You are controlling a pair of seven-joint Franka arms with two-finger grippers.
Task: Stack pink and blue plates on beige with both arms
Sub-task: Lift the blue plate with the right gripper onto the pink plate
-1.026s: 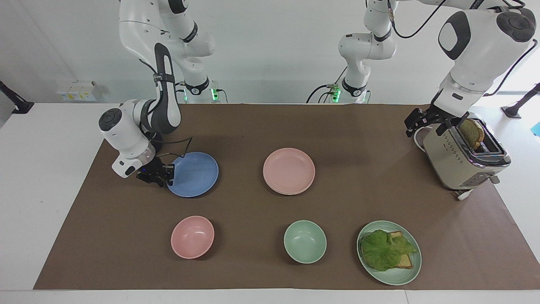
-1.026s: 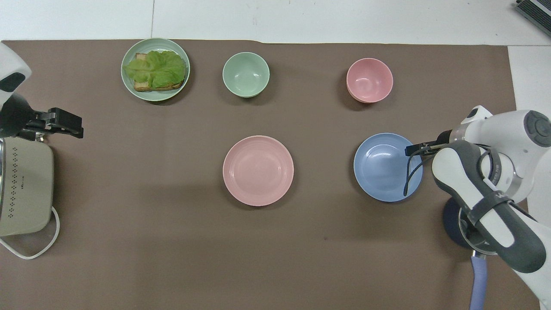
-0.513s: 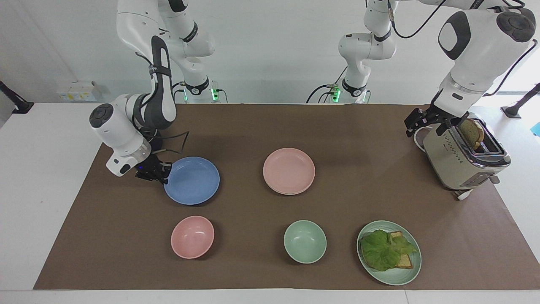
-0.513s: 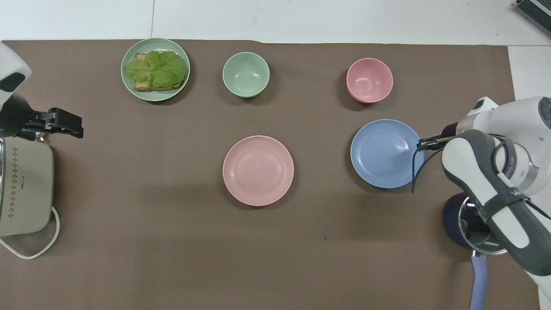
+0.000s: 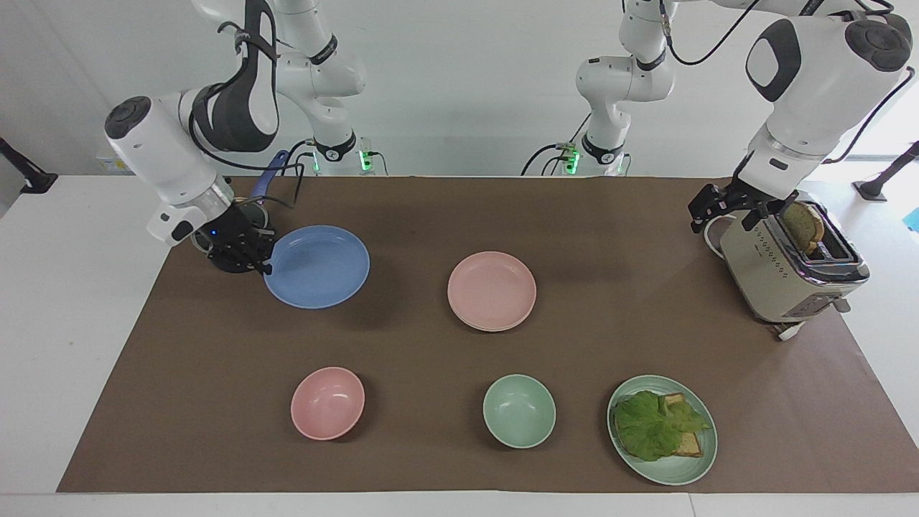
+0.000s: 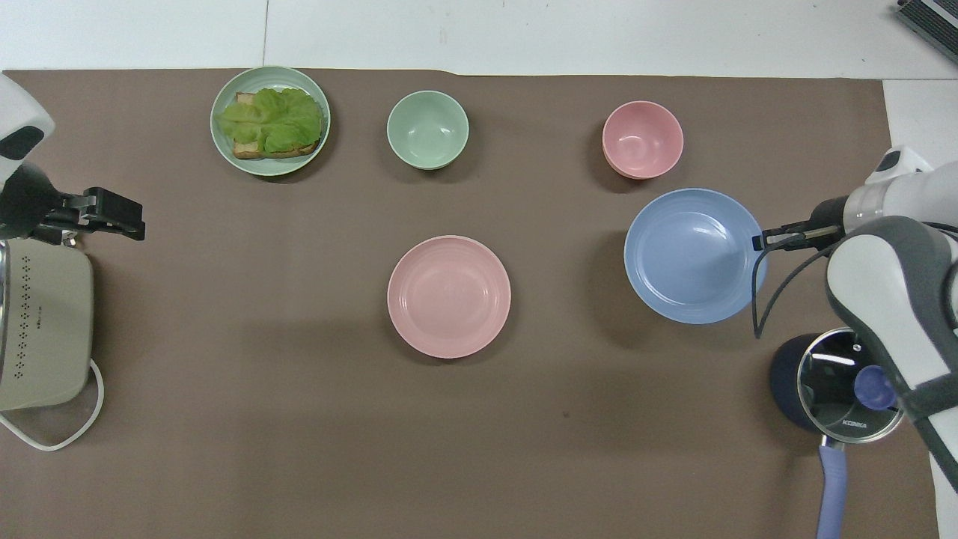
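Right claw [image 5: 264, 267] clamped on rim of blue plate [image 5: 317, 266], raised above worktop [image 5: 574, 215] near pink plate [image 5: 492, 291]. Left claw [image 5: 707, 208] spread wide beside toaster [image 5: 790, 269], waiting.

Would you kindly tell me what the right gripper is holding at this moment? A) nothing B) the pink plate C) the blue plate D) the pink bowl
C: the right gripper is shut on the rim of the blue plate, which is raised above the brown mat.
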